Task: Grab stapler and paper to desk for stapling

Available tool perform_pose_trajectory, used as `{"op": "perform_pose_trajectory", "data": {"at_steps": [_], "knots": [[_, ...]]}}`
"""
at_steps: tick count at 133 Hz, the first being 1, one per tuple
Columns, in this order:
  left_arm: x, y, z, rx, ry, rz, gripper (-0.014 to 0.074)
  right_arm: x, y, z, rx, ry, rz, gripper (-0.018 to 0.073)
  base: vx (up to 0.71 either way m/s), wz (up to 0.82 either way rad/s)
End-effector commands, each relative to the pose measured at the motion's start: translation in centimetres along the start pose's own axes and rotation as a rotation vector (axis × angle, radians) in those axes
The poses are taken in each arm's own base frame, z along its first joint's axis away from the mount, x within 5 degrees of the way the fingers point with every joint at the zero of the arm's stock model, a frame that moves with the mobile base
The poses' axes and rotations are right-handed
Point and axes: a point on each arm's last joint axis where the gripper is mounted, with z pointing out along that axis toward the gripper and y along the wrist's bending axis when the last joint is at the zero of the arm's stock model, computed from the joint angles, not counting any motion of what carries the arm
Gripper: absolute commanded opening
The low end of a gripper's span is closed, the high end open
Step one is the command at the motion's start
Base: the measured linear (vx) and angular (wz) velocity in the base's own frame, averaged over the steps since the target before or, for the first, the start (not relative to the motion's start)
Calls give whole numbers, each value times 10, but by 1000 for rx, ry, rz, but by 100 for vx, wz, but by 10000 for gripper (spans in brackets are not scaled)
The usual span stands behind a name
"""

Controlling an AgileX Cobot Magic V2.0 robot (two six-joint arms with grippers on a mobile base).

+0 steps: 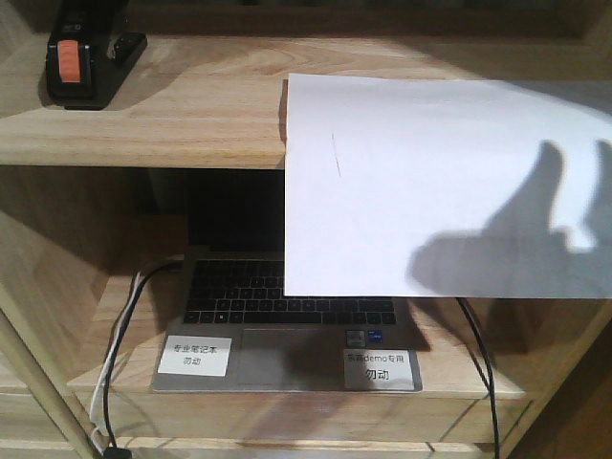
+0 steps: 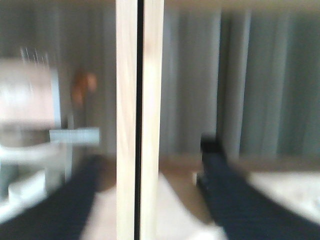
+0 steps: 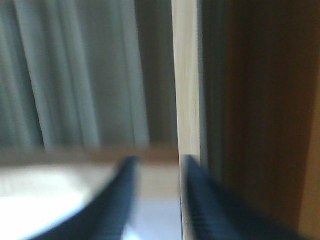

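Observation:
The black stapler (image 1: 78,59) with its orange-red patch lies at the far left of the upper shelf (image 1: 182,115). The white paper (image 1: 430,182) rests on that shelf further right and hangs over its front edge, with a gripper's shadow on its lower right. The desk is out of view. Neither gripper shows in the front view. In the blurred left wrist view my left gripper (image 2: 150,152) is open, fingers wide apart, with an upright wooden post (image 2: 127,120) between them. My right gripper (image 3: 159,160) is open and holds nothing, its right finger beside a pale post (image 3: 187,90).
An open laptop (image 1: 287,316) with two white labels sits on the lower shelf under the hanging sheet. Cables (image 1: 120,363) run down its left side and another down the right. Grey curtains (image 3: 75,75) fill the background of both wrist views.

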Motion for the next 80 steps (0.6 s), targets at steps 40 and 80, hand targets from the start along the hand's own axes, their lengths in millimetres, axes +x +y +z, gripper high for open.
{"op": "perform_pose_trajectory", "data": {"at_steps": [40, 80], "knots": [[11, 0, 14, 8, 21, -14, 721, -9, 0, 1, 2, -48, -17, 720, 0, 0], [10, -19, 27, 274, 23, -22, 712, -9, 0, 1, 2, -46, -17, 628, 0, 0]]}}
